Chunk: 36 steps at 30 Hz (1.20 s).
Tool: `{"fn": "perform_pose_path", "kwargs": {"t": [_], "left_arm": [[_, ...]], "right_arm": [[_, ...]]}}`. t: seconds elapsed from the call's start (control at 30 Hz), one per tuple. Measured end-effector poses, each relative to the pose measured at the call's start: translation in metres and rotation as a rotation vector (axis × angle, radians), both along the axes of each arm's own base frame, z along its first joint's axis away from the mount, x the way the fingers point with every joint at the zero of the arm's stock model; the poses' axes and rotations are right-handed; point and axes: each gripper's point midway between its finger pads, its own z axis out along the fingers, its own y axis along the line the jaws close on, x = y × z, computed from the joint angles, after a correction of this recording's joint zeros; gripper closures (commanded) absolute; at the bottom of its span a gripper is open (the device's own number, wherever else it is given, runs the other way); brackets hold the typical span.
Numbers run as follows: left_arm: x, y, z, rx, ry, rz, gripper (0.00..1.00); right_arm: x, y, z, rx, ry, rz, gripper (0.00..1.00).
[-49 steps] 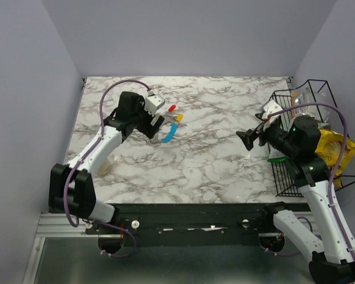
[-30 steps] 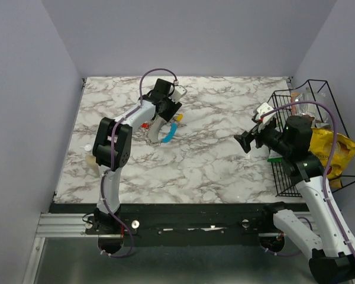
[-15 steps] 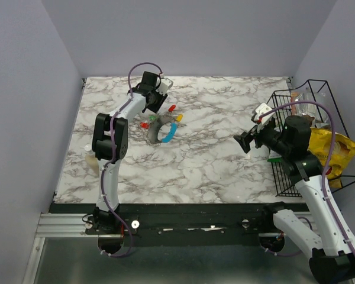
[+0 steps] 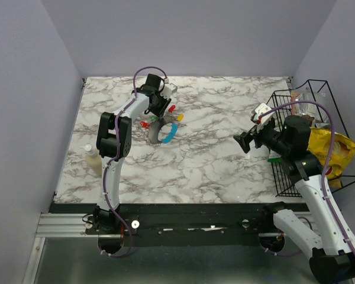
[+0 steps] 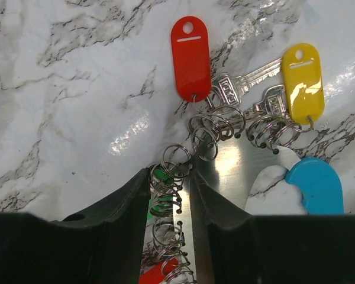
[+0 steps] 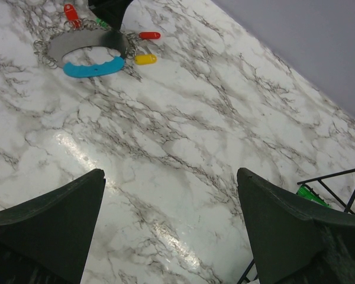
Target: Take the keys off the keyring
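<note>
**Left wrist view: about to get tangled in the little rings?**

Looking down the left pincer (image 5: 171, 174) at the keyring (image 5: 225, 171), lying flat on the table (image 5: 77, 89), left of centre in the far half. Fingers half spread, straddling the outer edge of the shiny grey band, with a row of small split rings (image 5: 165, 213) jammed in between. Can't tell whether really clamped or just brushing both sides. Red tag (image 5: 191, 57) and yellow tag (image 5: 303, 83) fanned out just past the tips, silver keys (image 5: 254, 74) tucked between them, all hooked to the band. Blue part (image 5: 316, 186) off to the side, untouched. Nothing off the ring so far, by the look of it.

Right pincer (image 6: 170, 177) spread wide, holding nothing, hovering well apart from the ring, over near the wire basket (image 4: 312, 83).

Worries from here:
- Closing on the rings, so probably pinning the very rings meant to slide off.
- Lifting one-handed: likely hauls up the whole bunch, keys dangling, nothing separated.
- Slick metal against the fingers, so could twist, pop out sideways and skid across the marble.
- Rings snagging on a fingertip and dragging everything along on release.

Probably calls for the other arm pulling a tag, with this side as the anchor.
</note>
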Motion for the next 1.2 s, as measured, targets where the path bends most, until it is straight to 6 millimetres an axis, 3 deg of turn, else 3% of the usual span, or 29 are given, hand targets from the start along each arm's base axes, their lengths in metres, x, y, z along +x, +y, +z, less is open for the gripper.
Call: {"fn": "perform_pose_path", "kwargs": {"t": [0.2, 0.4, 0.47, 0.53, 0.6, 0.73, 1.2], "left_arm": [[-0.002, -0.006, 0.001, -0.026, 0.021, -0.018, 0.63], [0.001, -0.007, 0.002, -0.032, 0.018, -0.018, 0.81], [0.003, -0.007, 0.004, -0.034, 0.015, -0.016, 0.82], [0.002, -0.007, 0.003, -0.035, 0.019, -0.013, 0.90], [0.000, -0.007, 0.000, -0.035, 0.031, -0.009, 0.90], [-0.003, -0.007, -0.003, -0.032, 0.047, -0.006, 1.00], [-0.011, -0.012, 0.007, -0.077, 0.049, -0.013, 1.00]], "right_arm": [[0.000, 0.001, 0.000, 0.000, 0.000, 0.003, 0.00], [0.000, 0.001, 0.000, 0.000, 0.000, 0.003, 0.00], [0.000, 0.001, 0.000, 0.000, 0.000, 0.003, 0.00], [0.000, 0.001, 0.000, 0.000, 0.000, 0.003, 0.00], [0.000, 0.001, 0.000, 0.000, 0.000, 0.003, 0.00], [0.000, 0.001, 0.000, 0.000, 0.000, 0.003, 0.00], [0.000, 0.001, 0.000, 0.000, 0.000, 0.003, 0.00]]}}
